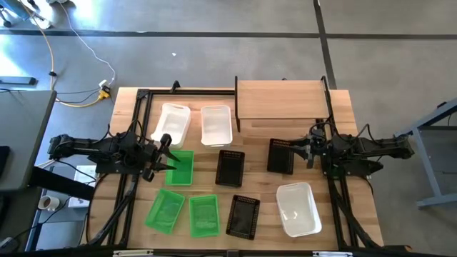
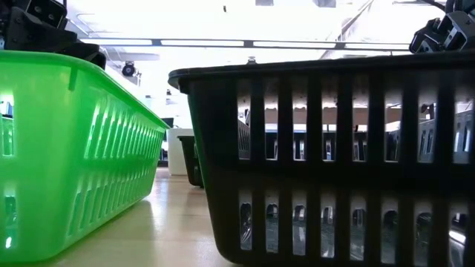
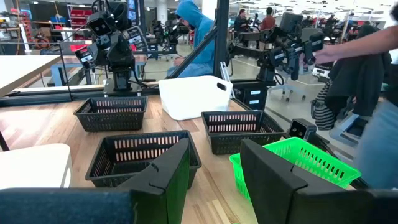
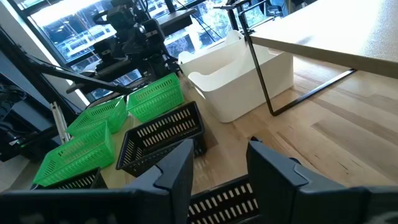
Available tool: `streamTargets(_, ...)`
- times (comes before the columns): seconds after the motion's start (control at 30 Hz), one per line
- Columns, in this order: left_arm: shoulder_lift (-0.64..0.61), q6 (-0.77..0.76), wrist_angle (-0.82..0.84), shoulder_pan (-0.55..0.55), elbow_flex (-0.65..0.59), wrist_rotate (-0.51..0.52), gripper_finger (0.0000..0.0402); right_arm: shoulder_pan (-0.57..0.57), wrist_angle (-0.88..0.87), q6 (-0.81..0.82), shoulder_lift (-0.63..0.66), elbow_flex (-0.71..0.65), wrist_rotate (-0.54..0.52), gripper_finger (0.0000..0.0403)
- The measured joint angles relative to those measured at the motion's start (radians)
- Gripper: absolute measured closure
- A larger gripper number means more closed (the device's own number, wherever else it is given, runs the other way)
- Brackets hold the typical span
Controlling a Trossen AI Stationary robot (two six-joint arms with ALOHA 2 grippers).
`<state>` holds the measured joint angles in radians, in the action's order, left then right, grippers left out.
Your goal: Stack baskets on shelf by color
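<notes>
Nothing is on the shelf (image 1: 282,100) at upper centre-right yet. The left pincer (image 1: 168,151), released, hovers over a green basket (image 1: 180,168) left of centre; it should close squarely on one rim. The right pincer (image 1: 303,148), also released, sits beside a black basket (image 1: 280,155).

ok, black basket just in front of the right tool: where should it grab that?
Probably the rim of the black basket, on the long wall nearest the right tool, coming down from above. The basket sits upright and open-topped on the table, so one finger can drop inside and one outside that thin slotted wall. The tool's fingers are open, and the shelf stands clear of it.
</notes>
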<state>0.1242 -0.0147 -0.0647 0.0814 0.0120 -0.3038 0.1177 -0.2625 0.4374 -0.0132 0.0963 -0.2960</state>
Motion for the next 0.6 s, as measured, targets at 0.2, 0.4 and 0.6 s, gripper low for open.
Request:
streamTargets(0.2,0.000,0.000,0.000,0.000,0.000,0.000,0.0268,0.000,0.000,0.000,0.000,0.000,0.000,0.0270)
streamTargets(0.4,0.000,0.000,0.000,0.000,0.000,0.000,0.0268,0.000,0.000,0.000,0.000,0.000,0.000,0.0270)
streamTargets(0.6,0.000,0.000,0.000,0.000,0.000,0.000,0.0268,0.000,0.001,0.089,0.000,0.000,0.012,0.0270)
